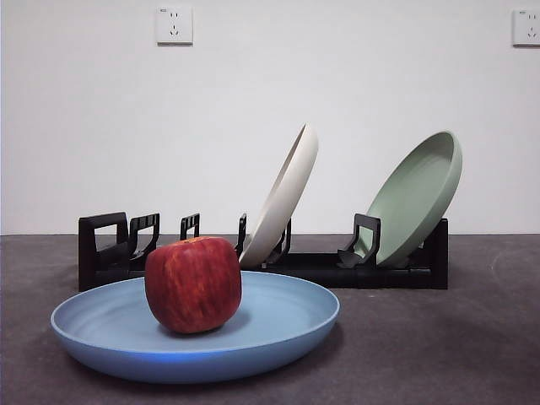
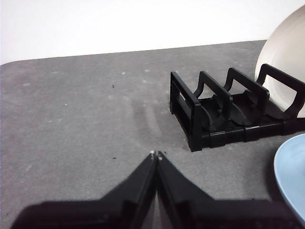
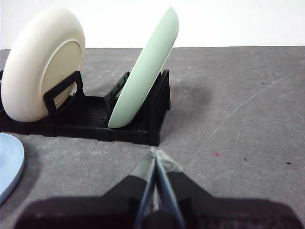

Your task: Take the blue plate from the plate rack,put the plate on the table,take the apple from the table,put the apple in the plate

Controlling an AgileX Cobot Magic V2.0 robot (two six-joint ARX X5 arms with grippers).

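Note:
The blue plate (image 1: 278,325) lies flat on the dark grey table (image 1: 439,346) in front of the plate rack (image 1: 337,268). The dark red apple (image 1: 193,283) sits upright in the plate, at about its middle. No gripper shows in the front view. My left gripper (image 2: 156,154) is shut and empty, low over the table off the rack's empty end (image 2: 190,114); the plate's rim (image 2: 291,179) shows at the edge. My right gripper (image 3: 155,153) is shut and empty, in front of the rack's other end (image 3: 147,119); a sliver of the blue plate (image 3: 8,164) shows there.
A cream-white plate (image 1: 283,196) leans in the rack's middle slot and a pale green plate (image 1: 415,198) leans at its right end. Both also show in the right wrist view, cream-white (image 3: 43,62) and green (image 3: 145,67). A white wall stands behind the table.

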